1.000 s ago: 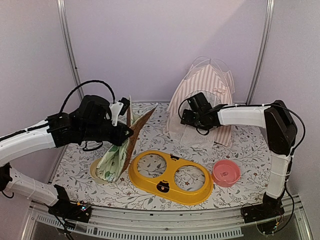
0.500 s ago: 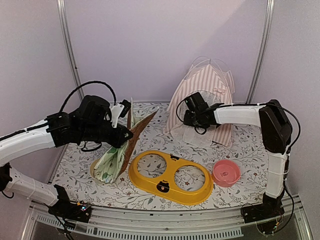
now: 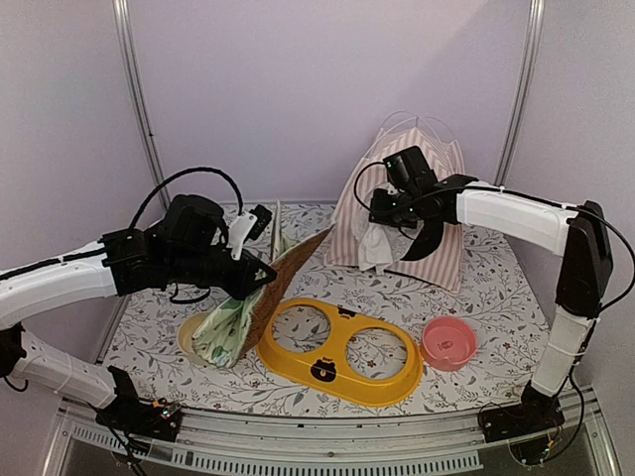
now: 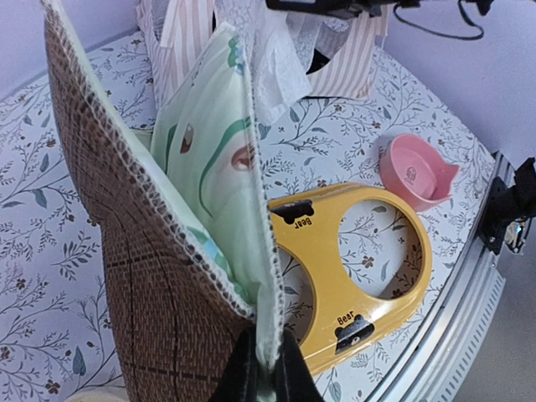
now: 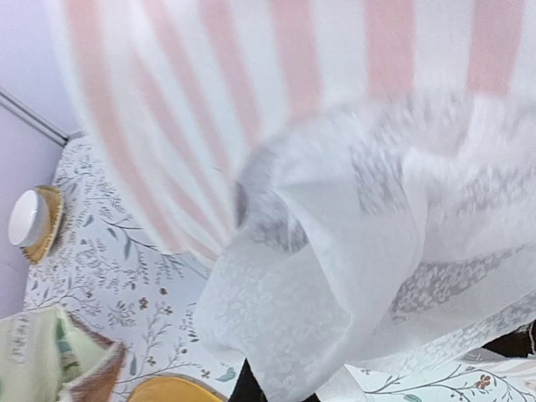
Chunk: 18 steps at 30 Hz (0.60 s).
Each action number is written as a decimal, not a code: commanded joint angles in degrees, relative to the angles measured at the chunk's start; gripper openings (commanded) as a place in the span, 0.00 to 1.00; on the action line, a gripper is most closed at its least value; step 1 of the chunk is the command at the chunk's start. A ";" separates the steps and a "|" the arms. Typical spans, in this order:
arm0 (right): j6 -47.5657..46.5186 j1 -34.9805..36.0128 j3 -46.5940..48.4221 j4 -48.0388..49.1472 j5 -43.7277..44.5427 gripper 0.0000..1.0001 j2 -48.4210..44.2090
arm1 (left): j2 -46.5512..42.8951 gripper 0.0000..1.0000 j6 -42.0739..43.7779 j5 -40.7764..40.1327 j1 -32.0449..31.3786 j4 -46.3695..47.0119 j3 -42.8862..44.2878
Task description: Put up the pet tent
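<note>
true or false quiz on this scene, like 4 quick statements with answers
1. The right gripper is shut on the lace curtain of the pet tent. True.
2. The left gripper is open and holds nothing. False: it is shut on the edge of the brown mat, which it holds up off the table.
3. The pink bowl sits in one hole of the yellow holder. False: it stands on the table beside the holder, and both holes are empty.
4. The pet tent stands at the back of the table, behind the yellow holder. True.
</note>
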 commanded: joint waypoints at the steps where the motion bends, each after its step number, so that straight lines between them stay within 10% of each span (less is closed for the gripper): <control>1: -4.71 0.43 5.93 -6.18 -6.47 0.00 -4.20 | 1.69 0.00 1.15 1.86 0.50 5.87 -2.01; 18: -9.17 0.78 31.47 -17.15 -22.75 0.00 -1.78 | 10.16 0.00 4.95 12.08 -0.59 13.38 1.64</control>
